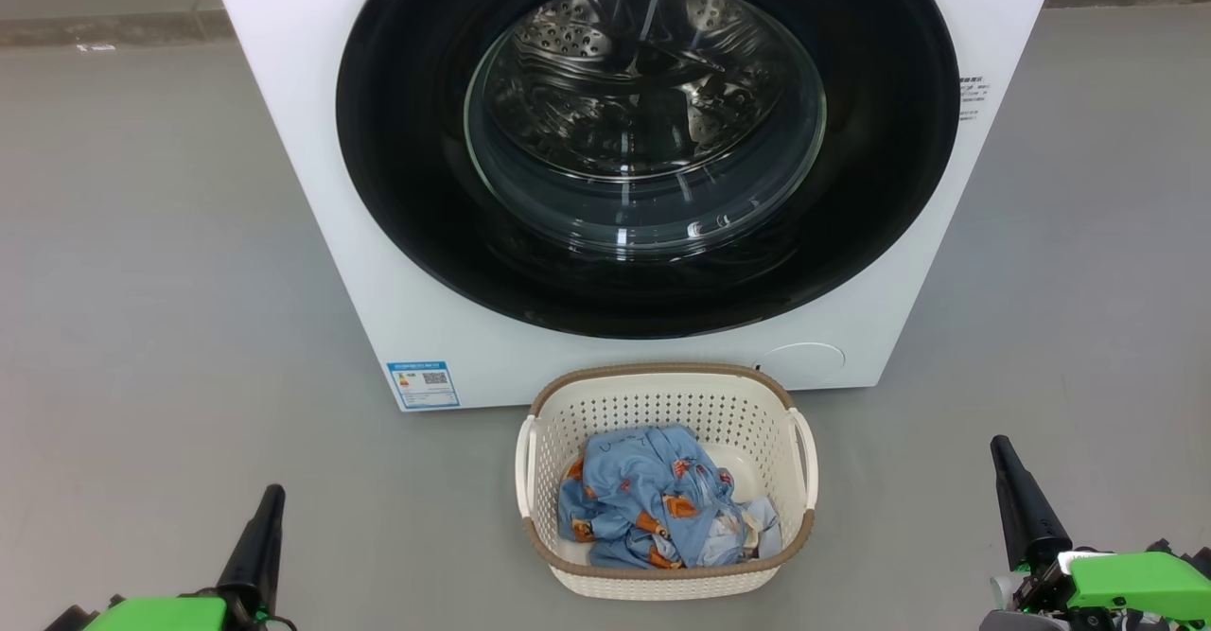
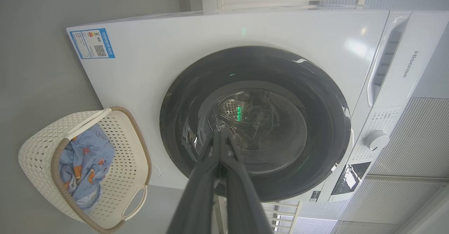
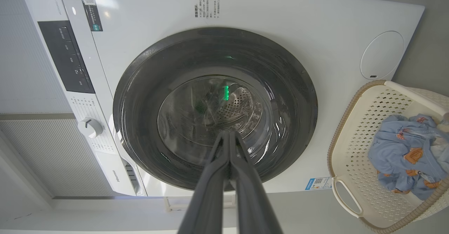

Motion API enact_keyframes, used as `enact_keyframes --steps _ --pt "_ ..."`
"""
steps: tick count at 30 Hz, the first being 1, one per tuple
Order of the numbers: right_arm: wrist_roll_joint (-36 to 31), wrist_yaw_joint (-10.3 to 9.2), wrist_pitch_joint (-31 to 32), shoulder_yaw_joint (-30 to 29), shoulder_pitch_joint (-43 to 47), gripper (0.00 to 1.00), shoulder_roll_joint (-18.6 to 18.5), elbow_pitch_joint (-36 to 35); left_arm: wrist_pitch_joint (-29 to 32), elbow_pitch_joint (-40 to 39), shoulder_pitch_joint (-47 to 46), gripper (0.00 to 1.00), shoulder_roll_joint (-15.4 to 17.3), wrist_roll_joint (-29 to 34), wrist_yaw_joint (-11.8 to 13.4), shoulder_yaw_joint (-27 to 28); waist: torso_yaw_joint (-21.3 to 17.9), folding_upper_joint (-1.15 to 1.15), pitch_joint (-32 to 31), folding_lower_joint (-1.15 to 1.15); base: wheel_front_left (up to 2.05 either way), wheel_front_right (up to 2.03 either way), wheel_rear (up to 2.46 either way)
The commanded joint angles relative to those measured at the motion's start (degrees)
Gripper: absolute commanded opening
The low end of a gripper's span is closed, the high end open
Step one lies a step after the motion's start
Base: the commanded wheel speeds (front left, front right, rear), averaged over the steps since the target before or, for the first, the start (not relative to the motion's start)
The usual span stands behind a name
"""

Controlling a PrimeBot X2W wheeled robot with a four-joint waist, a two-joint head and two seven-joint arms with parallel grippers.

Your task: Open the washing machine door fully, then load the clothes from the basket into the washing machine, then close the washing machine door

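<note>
Hovering at the grey floor's (image 1: 142, 281) near left edge, the left gripper (image 1: 272, 497) holds nothing, its two long dark fingers (image 1: 255, 546) pressed together. Ahead, the big white front-loading washing machine (image 1: 303, 92) has its round glossy black door (image 1: 407, 139) shut flush, so every step appears still to do. The small cream perforated plastic basket (image 1: 662, 369) stands on the floor just before the machine, light blue printed clothes (image 1: 653, 499) heaped inside. At near right, the right gripper (image 1: 1001, 449) is likewise closed and empty.

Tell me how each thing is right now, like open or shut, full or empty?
washing machine door, shut
washing machine, empty inside
basket, upright, partly filled
clothes, crumpled inside the basket
left gripper, shut, holding nothing
right gripper, shut, holding nothing
</note>
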Motion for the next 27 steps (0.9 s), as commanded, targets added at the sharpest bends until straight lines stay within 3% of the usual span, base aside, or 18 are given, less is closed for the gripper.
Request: enact_keyframes --steps 1,13,14,23,27 --pt "-0.7 0.1 0.49 1.27 -2.55 0.0 -0.24 -1.4 0.4 -1.4 -2.51 0.0 0.72 0.87 -0.57 2.04 0.0 0.0 0.0 0.0 0.0 0.0 0.0" --pt "-0.69 0.1 0.48 1.28 -2.55 0.0 -0.24 -1.4 0.4 -1.4 -2.51 0.0 0.72 0.87 -0.57 2.04 0.0 0.0 0.0 0.0 0.0 0.0 0.0" --pt "0.02 0.0 -0.04 0.01 0.08 1.0 0.01 0.19 -0.04 0.19 0.07 1.0 -0.02 -0.02 0.05 -0.06 0.0 0.0 0.0 0.0 0.0 0.0 0.0" --pt "-0.45 0.01 -1.18 0.65 1.72 1.0 0.51 1.94 -1.17 2.04 1.86 1.0 -0.88 0.43 0.08 -0.7 -0.01 0.0 -0.05 0.13 0.0 0.0 0.0" --pt "-1.02 0.01 -1.85 0.97 1.94 1.0 0.48 1.44 -1.84 1.69 2.14 1.0 -0.82 0.8 0.06 -0.82 -0.01 0.0 0.03 0.02 0.0 0.0 0.0"
